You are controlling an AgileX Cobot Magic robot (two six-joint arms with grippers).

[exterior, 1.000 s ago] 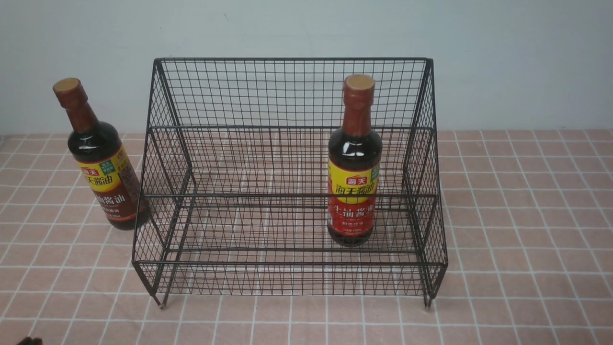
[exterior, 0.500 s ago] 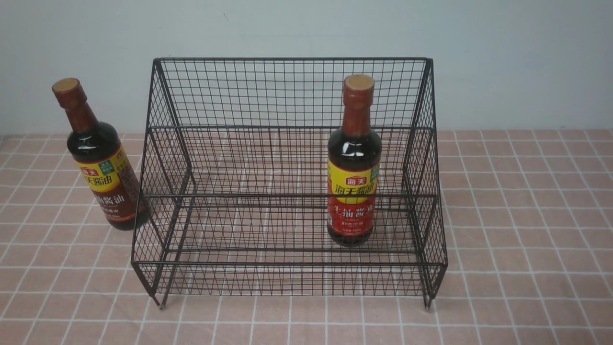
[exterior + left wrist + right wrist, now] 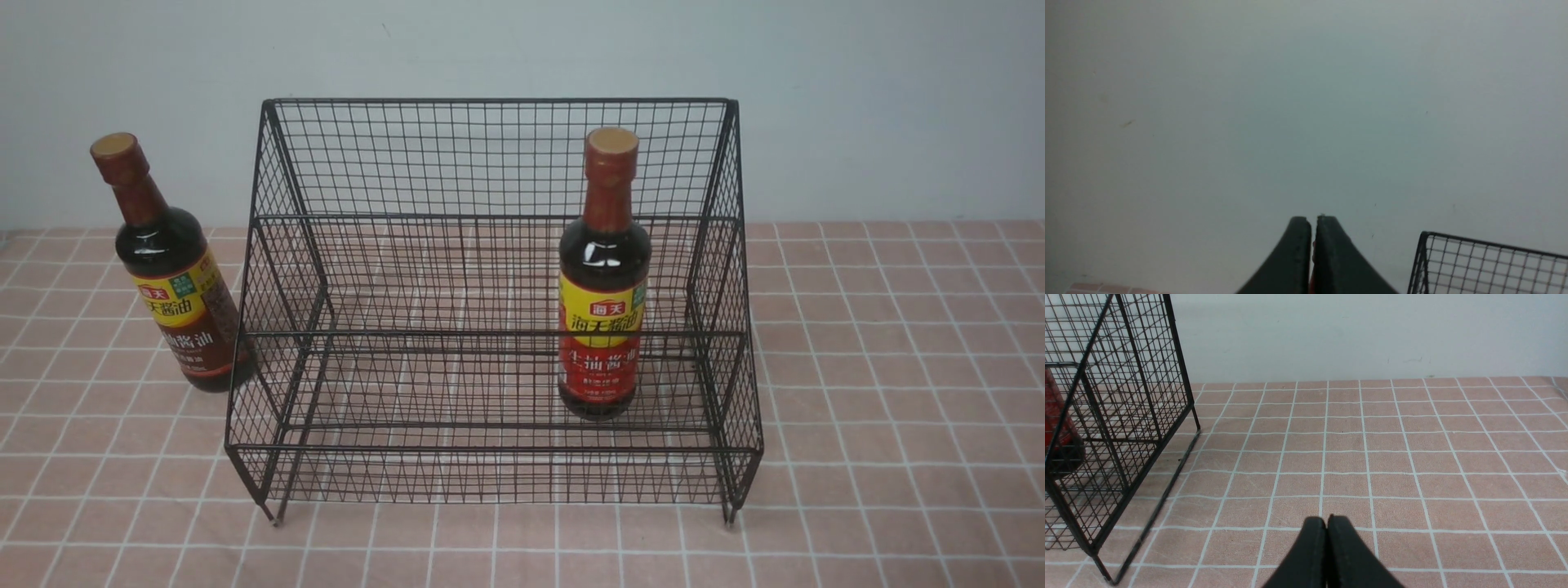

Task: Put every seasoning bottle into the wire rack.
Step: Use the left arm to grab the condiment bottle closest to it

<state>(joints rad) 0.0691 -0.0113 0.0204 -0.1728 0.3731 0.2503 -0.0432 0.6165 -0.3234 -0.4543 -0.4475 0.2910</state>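
Note:
The black wire rack (image 3: 498, 101) stands in the middle of the tiled table. A seasoning bottle with a bright red lower label (image 3: 604, 327) stands upright inside it on the lower tier, toward the right side. A second seasoning bottle with a brown lower label (image 3: 175, 302) stands on the table just outside the rack's left side, close against the mesh. Neither gripper shows in the front view. My left gripper (image 3: 1312, 218) is shut on nothing and faces the wall, a rack corner (image 3: 1494, 245) beside it. My right gripper (image 3: 1327, 518) is shut and empty over bare tiles, right of the rack (image 3: 1184, 375).
A pale wall runs behind the table (image 3: 898, 367), which is covered in pink tiles with white lines. In the right wrist view the red-labelled bottle (image 3: 1057, 428) shows through the rack's side mesh.
A small dark piece at the bottom left edge of the front view a second ago is gone. Bottles and rack have not moved.

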